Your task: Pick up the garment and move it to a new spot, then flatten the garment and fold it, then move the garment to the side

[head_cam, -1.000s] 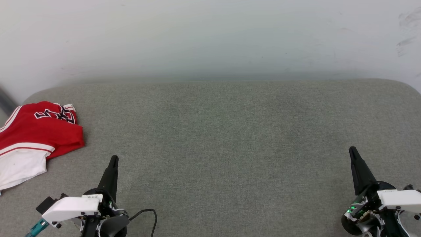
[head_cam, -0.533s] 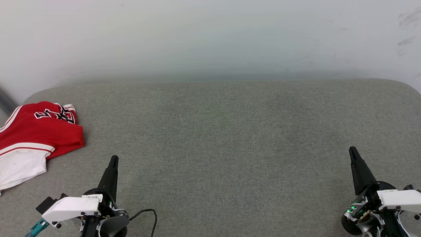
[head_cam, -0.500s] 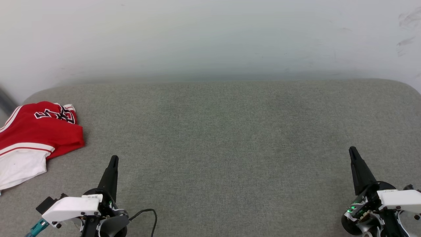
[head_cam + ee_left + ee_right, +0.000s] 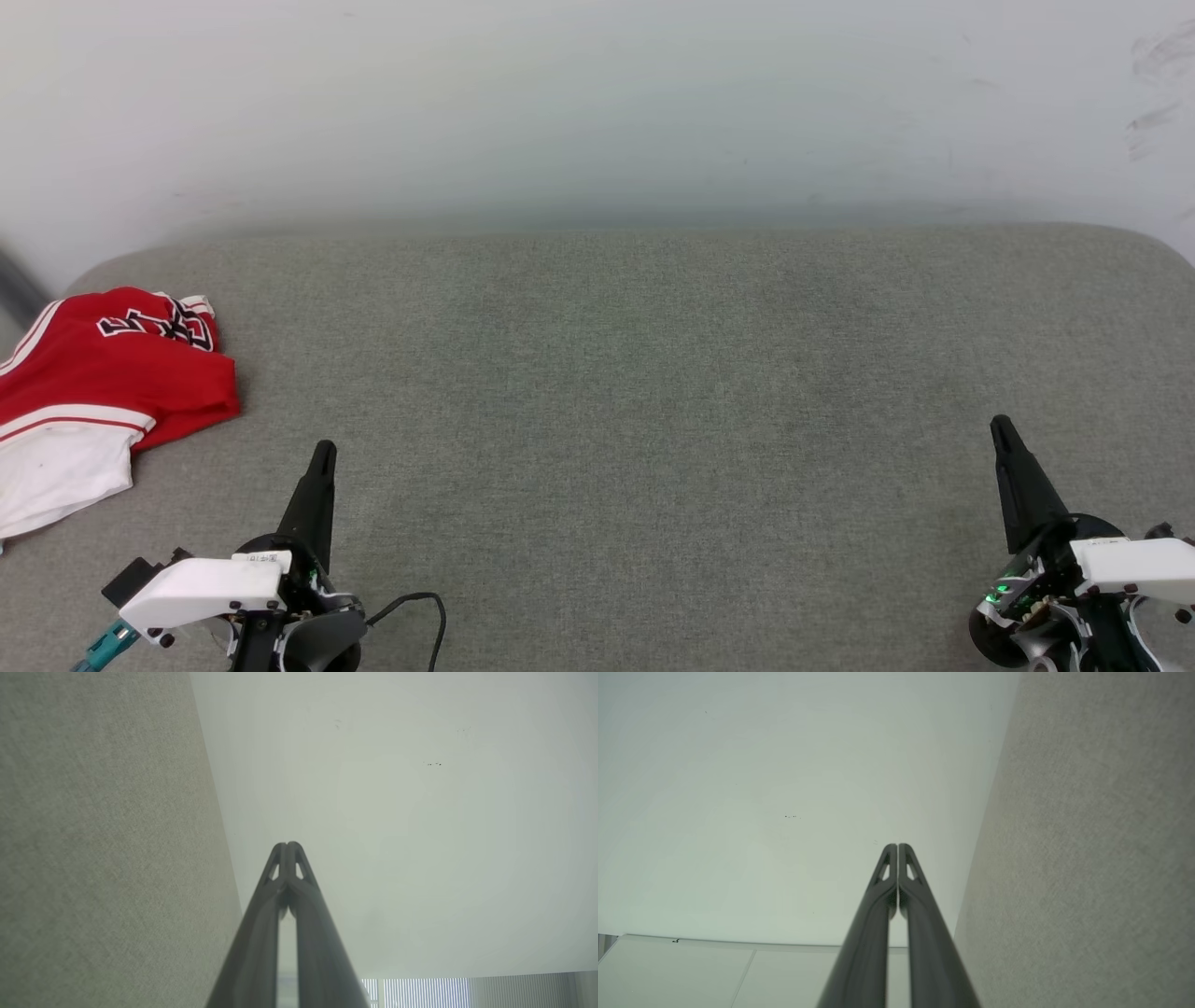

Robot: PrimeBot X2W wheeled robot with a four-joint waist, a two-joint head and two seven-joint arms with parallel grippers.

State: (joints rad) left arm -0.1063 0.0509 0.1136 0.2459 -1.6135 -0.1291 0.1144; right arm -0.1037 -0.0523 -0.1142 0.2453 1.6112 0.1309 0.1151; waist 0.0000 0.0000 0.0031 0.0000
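Black, white-outlined lettering [image 4: 159,327] on the crumpled red garment [image 4: 103,378] is folded over, illegible. A sticker [image 4: 271,558] behind the left gripper [image 4: 323,450] is too small to read.

Plain indoor test space, likely lab: grey fabric-covered surface [image 4: 653,392] against bare scuffed white wall [image 4: 597,103].

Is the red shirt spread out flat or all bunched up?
Bunched up. The shirt lies in a rumpled heap at the pad's left side, lettering creased and partly hidden.
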